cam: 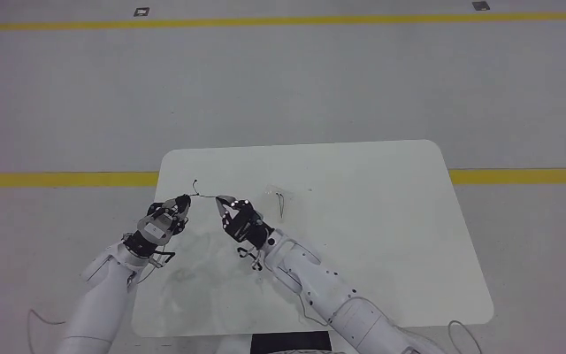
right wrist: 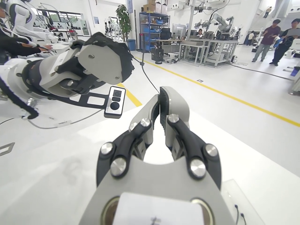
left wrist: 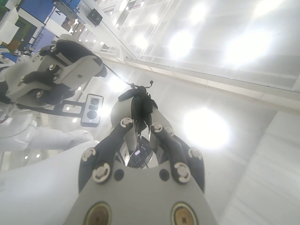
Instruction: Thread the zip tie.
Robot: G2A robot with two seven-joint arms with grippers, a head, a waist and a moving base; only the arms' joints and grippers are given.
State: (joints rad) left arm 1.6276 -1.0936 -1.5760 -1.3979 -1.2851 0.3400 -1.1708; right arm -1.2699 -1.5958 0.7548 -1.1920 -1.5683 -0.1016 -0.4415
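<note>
Plastic zip tie (right wrist: 149, 78), matt white table (cam: 398, 248)

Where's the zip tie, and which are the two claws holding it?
zip tie (right wrist: 148, 78), right wrist view, thin strand between the claws
left claw (left wrist: 140, 99), left wrist view, between its padded fingertips
right claw (right wrist: 159, 96), right wrist view, between its closed fingertips
</note>
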